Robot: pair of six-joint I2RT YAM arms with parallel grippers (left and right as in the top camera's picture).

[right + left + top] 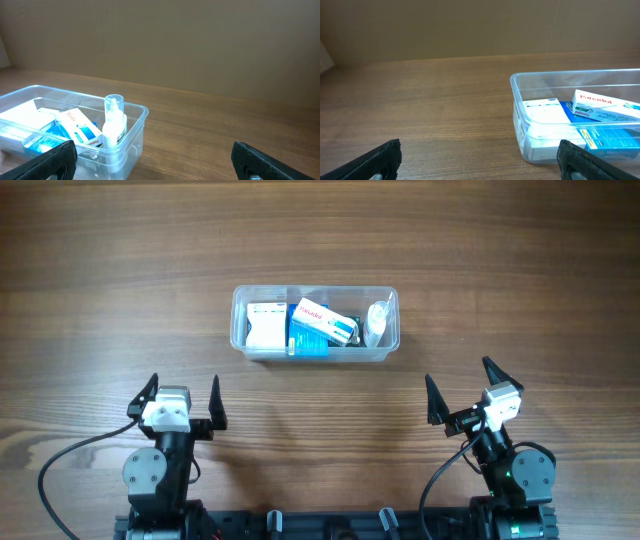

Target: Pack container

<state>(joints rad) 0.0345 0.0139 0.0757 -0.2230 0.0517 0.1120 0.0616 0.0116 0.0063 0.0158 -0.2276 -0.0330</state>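
The container (237,320) is filled, left pincer (183,390) and right pincer (458,374) spread empty — packing looks finished, next needing only parking.

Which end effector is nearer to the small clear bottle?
Right. The right end effector is diagonally near the bottle; the left end effector lies beyond the opposite end of the container.

One marking was legible: "Panadol" in red letters on the white-and-blue box (605,107) inside the container (519,107). Print on the neighbouring blue box (612,140) was too small to read.
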